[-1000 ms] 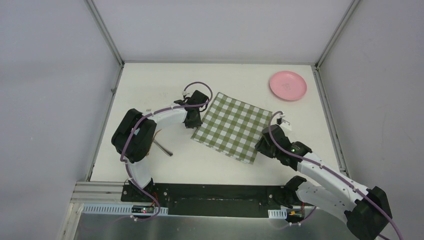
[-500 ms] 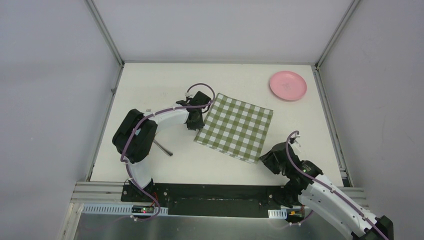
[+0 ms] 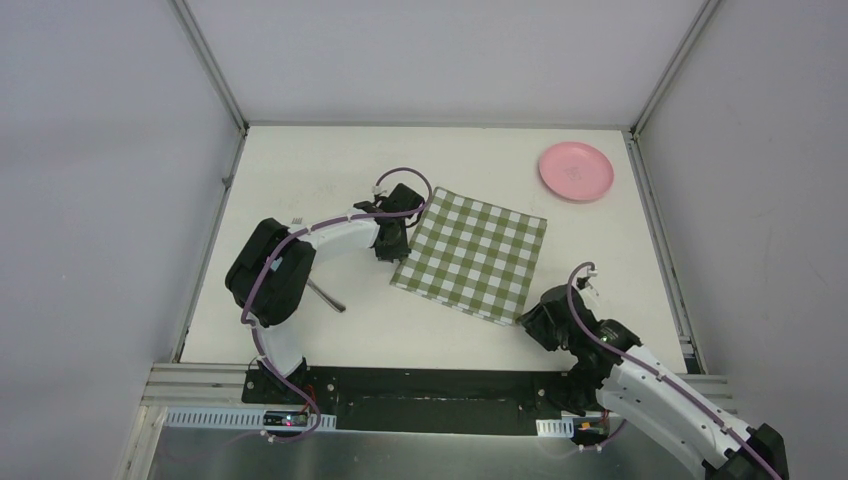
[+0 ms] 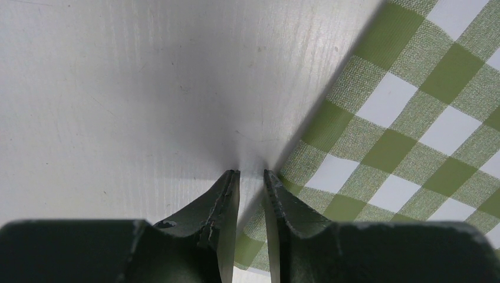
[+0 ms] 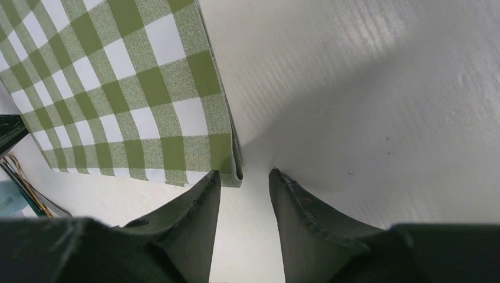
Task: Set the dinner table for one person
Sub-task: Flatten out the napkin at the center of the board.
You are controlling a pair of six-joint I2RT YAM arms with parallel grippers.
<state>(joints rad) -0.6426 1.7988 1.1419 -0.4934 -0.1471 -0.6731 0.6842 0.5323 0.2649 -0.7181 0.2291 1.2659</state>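
Your left gripper (image 4: 252, 172) has fingers nearly together at the left edge of the cloth (image 3: 472, 255); you can't tell if it grips. Your right gripper (image 5: 244, 172) stands spread at the cloth's near corner, mid table (image 3: 300, 180).

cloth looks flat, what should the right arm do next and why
Probably close the right end effector on the checked cloth to adjust it: the cloth lies flat, the jaws stand open at its near corner, and the plate sits off it.

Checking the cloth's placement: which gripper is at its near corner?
The right gripper, with its fingers at the near-right corner of the cloth; the left gripper sits at the cloth's left edge instead.
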